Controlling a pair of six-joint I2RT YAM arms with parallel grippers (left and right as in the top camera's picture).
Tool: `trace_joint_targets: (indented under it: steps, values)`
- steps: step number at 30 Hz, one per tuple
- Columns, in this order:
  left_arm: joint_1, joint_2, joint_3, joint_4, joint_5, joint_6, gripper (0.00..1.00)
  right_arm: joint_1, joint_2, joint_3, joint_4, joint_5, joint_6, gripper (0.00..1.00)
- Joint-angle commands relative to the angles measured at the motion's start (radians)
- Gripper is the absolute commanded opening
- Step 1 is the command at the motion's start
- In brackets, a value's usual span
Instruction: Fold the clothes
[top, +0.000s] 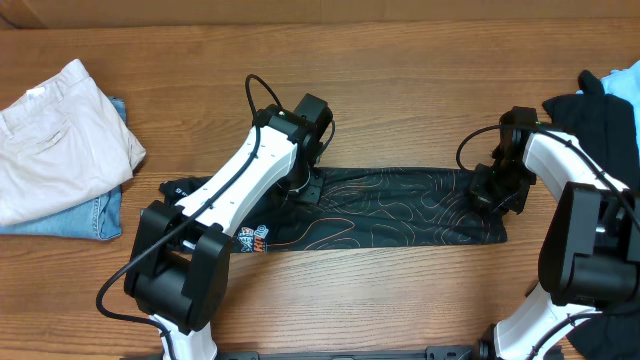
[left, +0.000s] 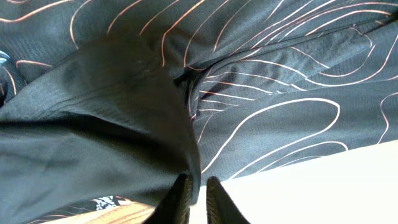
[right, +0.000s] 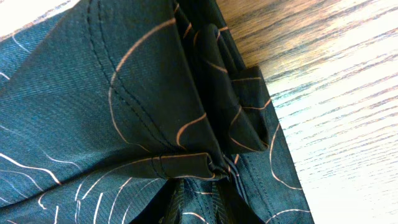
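The jersey (top: 390, 205) is lying as a long strip across the wood-grain table (top: 400, 80) — we are pinching it with the right tool (right: 198, 194), closed down on a cloth fold, while the left tool is opening.

A brown wooden bench with long grain (top: 400, 300) is filling almost the whole overhead view. A paler tan strip (top: 300, 12) is running along its far edge; its nature is unclear. Strong light is glaring off the wood, bleaching it near-white in the wrist views. Folded beige trousers (top: 55, 140) are lying on blue jeans (top: 100, 218) at the left end, and a heap of plain black cloth (top: 600, 125) is sitting at the right.
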Motion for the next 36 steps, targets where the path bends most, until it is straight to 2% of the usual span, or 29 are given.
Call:
trace_joint_targets:
  steps: [1,5,11,15,23,29,36]
  values:
    - [-0.001,-0.014,0.015,0.0,0.007,0.032,0.26,0.0,-0.014,-0.016,0.003,-0.002,-0.002,0.2]
    - [0.005,-0.014,0.016,-0.005,-0.069,0.033,0.3,0.0,-0.014,-0.016,0.002,-0.002,-0.002,0.2]
    - [0.053,-0.015,0.016,-0.043,-0.234,-0.083,0.29,0.0,-0.014,-0.016,0.003,-0.002,-0.002,0.2]
    - [0.13,-0.015,0.016,-0.068,-0.29,-0.149,0.29,0.0,-0.014,-0.016,0.003,-0.002,-0.002,0.2]
    - [0.344,-0.015,0.015,-0.076,-0.25,-0.154,0.35,0.0,-0.014,-0.016,0.0,-0.002,-0.002,0.2]
    - [0.486,-0.014,-0.011,-0.061,-0.201,-0.15,0.34,0.0,-0.014,-0.016,-0.002,-0.002,-0.002,0.2]
    - [0.571,-0.014,-0.143,0.058,-0.146,-0.109,0.38,0.0,-0.014,-0.016,-0.002,-0.002,-0.002,0.2]
